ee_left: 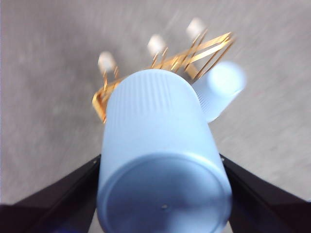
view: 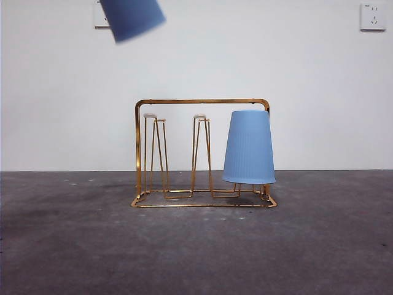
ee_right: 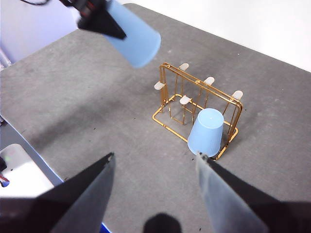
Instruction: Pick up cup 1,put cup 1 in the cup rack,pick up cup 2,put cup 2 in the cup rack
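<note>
Blue cup 2 (ee_left: 163, 165) sits clamped between the left gripper (ee_left: 160, 194) jaws, held tilted in the air above and to one side of the cup rack (view: 202, 153). Beyond it, cup 1 (view: 249, 147) hangs inverted on an end prong — right gripper (ee_right: 155, 165) spread wide, well apart.

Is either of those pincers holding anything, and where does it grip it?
The left pincer holds a blue cup by its sides, near the closed bottom. The right pincer is open and holds nothing.
</note>
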